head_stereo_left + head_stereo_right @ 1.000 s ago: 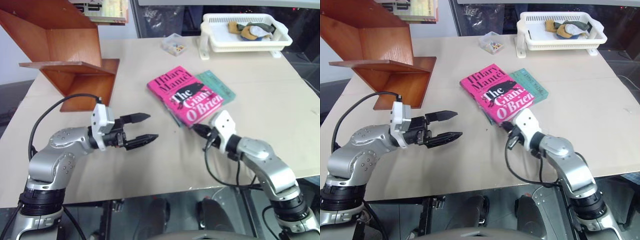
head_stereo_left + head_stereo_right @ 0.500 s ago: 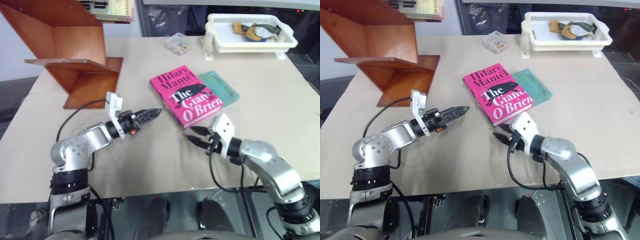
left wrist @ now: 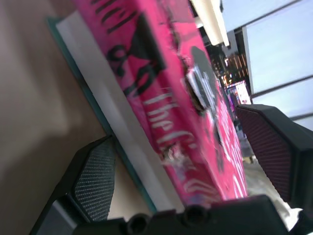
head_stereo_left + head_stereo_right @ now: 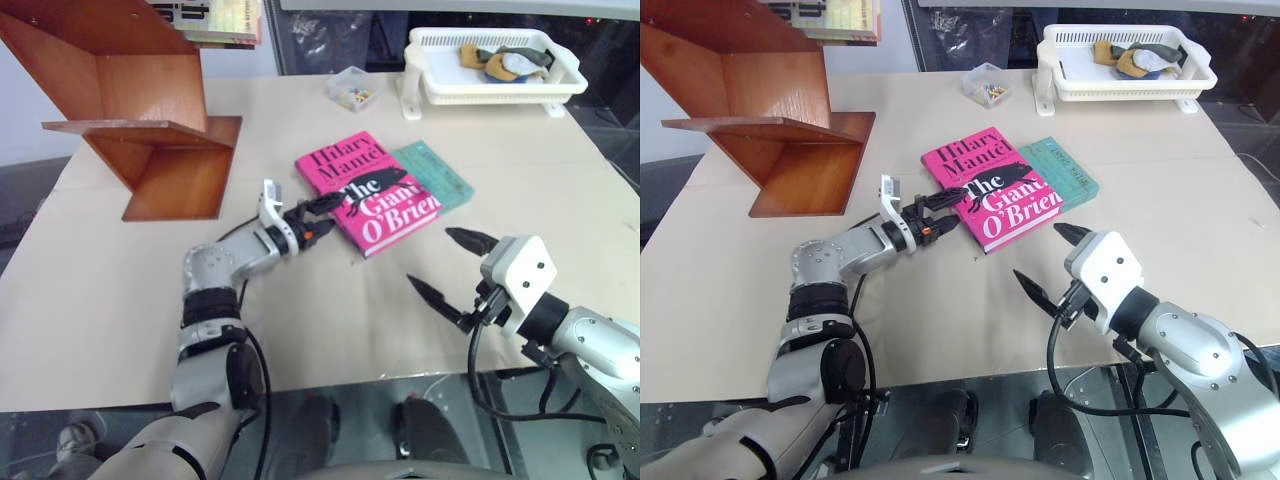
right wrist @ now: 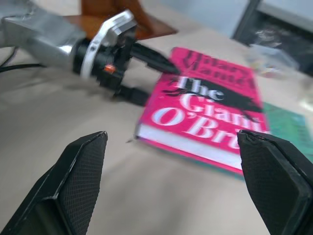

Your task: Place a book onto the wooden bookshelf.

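Left end effector reaches forward, spread; right end effector hangs agape

From my seat, the wooden bookshelf runs off the far-left edge, so I can't see its top. The teal book is mostly covered by the book. The small box's contents are too tiny to identify, and the basket's items are a jumble I can't name.

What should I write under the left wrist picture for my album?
Open left gripper straddling the edge of the pink book, one finger above, one below.
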Robot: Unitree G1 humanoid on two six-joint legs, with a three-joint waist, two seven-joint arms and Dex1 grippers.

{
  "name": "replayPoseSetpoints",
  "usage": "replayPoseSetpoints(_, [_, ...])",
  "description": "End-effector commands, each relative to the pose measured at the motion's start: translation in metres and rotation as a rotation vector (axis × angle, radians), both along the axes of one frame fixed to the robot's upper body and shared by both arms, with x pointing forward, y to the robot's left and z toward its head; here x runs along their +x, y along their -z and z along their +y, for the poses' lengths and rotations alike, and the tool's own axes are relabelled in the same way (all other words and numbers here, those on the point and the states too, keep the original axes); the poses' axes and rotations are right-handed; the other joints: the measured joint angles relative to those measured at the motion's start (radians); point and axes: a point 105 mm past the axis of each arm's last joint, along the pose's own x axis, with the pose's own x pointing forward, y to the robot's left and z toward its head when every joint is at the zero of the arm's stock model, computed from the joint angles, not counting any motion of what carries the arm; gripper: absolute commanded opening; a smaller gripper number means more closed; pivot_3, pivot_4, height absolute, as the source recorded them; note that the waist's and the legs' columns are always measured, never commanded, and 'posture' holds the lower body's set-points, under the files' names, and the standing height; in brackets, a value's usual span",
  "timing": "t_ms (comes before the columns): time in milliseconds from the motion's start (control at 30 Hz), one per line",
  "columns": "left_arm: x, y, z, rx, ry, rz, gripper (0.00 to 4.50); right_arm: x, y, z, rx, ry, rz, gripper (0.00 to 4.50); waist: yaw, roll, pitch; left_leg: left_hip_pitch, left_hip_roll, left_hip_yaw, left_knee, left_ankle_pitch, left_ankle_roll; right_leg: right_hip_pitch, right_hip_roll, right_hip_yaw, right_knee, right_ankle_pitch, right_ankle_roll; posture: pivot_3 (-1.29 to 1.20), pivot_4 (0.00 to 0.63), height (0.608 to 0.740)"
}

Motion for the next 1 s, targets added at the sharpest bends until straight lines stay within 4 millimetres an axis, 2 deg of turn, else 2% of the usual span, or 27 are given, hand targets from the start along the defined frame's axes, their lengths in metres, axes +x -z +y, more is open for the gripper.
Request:
replayPoseSetpoints(33, [0.008,-0.002,-0.009,-0.036,-0.016,0.004,4.50,-0.004,-0.012,-0.002,-0.002,0.029,-0.078,4.36,0.002,0.000,0.000,0.000,0.000,0.000,0.000,0.000,0.000,0.000,0.000,0.000,0.000,0.000,0.000,0.00,0.150,0.740])
replayPoseSetpoints(300, [0.012,-0.001,-0.015,-0.069,-0.006,0.013,4.50,-0.005,-0.012,-0.009,-0.007,0.057,-0.079,4.36,0.008,0.000,0.000,0.001,0.000,0.000,0.000,0.000,0.000,0.002,0.000,-0.001,-0.001,0.000,0.000,0.00,0.150,0.740])
replayPoseSetpoints(467, [0.011,0.003,-0.016,-0.082,-0.004,0.035,3.13,-0.005,-0.012,-0.011,-0.009,0.067,-0.074,4.43,0.009,-0.001,0.000,0.001,-0.001,-0.001,0.001,0.000,0.000,0.003,0.000,-0.001,-0.001,0.000,0.000,0.00,0.150,0.740])
replayPoseSetpoints(500, [0.011,0.004,-0.016,-0.082,-0.003,0.036,2.49,-0.005,-0.012,-0.011,-0.010,0.069,-0.073,4.43,0.008,0.000,0.000,0.001,-0.001,-0.001,0.001,0.000,0.000,0.003,0.000,-0.001,-0.001,0.000,0.000,0.00,0.150,0.740])
replayPoseSetpoints(600, [0.008,0.003,-0.011,-0.088,-0.003,0.037,1.31,-0.004,-0.014,-0.012,-0.013,0.072,-0.068,4.43,0.008,0.000,0.000,0.001,0.000,-0.001,0.000,0.000,0.000,0.003,0.000,-0.001,-0.001,0.000,0.000,0.00,0.150,0.740])
replayPoseSetpoints(667, [0.006,-0.001,-0.007,-0.091,-0.005,0.032,0.70,-0.004,-0.014,-0.012,-0.014,0.073,-0.064,4.43,0.005,0.000,0.000,0.001,0.000,-0.001,0.001,0.000,0.000,0.003,0.000,-0.001,-0.001,0.000,0.000,0.00,0.150,0.740])
replayPoseSetpoints(833, [0.002,-0.009,0.001,-0.100,-0.018,0.013,0.70,-0.003,-0.012,-0.010,-0.014,0.069,-0.049,4.43,0.001,-0.001,0.000,0.001,0.000,-0.001,0.000,0.000,0.000,0.003,0.000,-0.001,-0.001,0.000,0.000,0.00,0.150,0.740])
replayPoseSetpoints(900, [0.001,-0.011,0.000,-0.097,-0.016,0.008,1.59,-0.002,-0.012,-0.009,-0.011,0.065,-0.047,4.43,0.000,-0.001,0.000,0.001,0.000,0.000,0.000,0.000,0.000,0.003,0.000,0.000,-0.001,0.000,0.000,0.00,0.150,0.740])
replayPoseSetpoints(933, [0.000,-0.012,0.000,-0.097,-0.019,0.008,1.86,-0.001,-0.012,-0.009,-0.011,0.063,-0.046,4.43,0.001,-0.001,0.000,0.001,0.000,-0.001,0.000,0.000,0.000,0.003,0.000,-0.001,-0.001,0.000,0.000,0.00,0.150,0.740])
replayPoseSetpoints(1000, [0.000,-0.015,-0.001,-0.085,-0.029,0.000,2.84,0.000,-0.011,-0.009,-0.010,0.061,-0.044,4.43,0.002,-0.001,0.000,0.001,0.000,-0.001,0.000,0.000,0.000,0.003,0.000,-0.001,-0.001,0.000,0.000,0.00,0.150,0.740])
